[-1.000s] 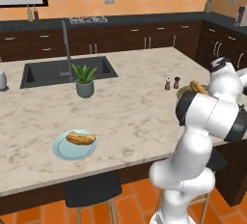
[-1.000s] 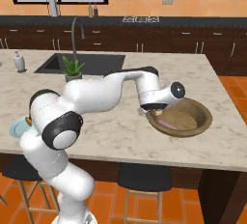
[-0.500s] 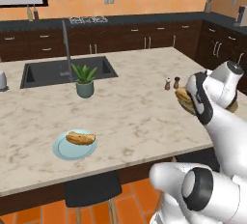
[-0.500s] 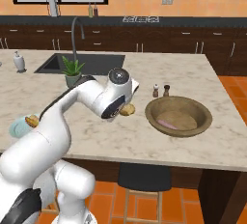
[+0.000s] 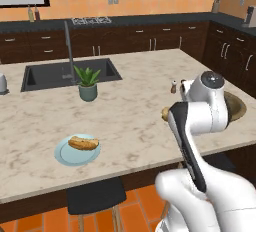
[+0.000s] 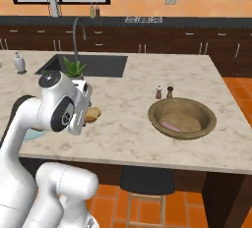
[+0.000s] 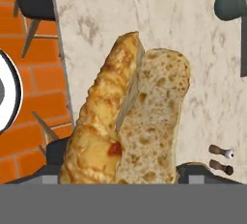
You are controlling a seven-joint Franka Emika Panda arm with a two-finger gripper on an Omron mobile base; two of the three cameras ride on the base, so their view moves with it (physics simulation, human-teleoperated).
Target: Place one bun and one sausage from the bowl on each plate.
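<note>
My gripper [image 7: 124, 171] is shut on a golden-tan bun [image 7: 126, 121], which stands tall between the dark fingertips in the hand view. The held bun [image 6: 93, 114] hangs over the marble counter, left of the wooden bowl [image 6: 206, 123]; its tip [image 5: 164, 113] pokes out from behind my arm. A pinkish sausage [image 6: 170, 125] lies in the bowl. The bowl [image 5: 238, 108] is half hidden by the arm in the left base view. A pale light-blue plate [image 5: 64, 156] near the counter's front edge carries another bun [image 5: 83, 143].
A potted plant [image 5: 87, 83] stands by the dark sink [image 5: 47, 76]. Salt and pepper shakers [image 6: 164, 92] stand behind the bowl. A dark stool [image 5: 95, 198] sits under the counter's front edge, above the orange tiled floor.
The arm has swung left, away from the bowl, carrying the bun over the counter toward the light-blue plate's side. The bowl and plate have stayed put.
</note>
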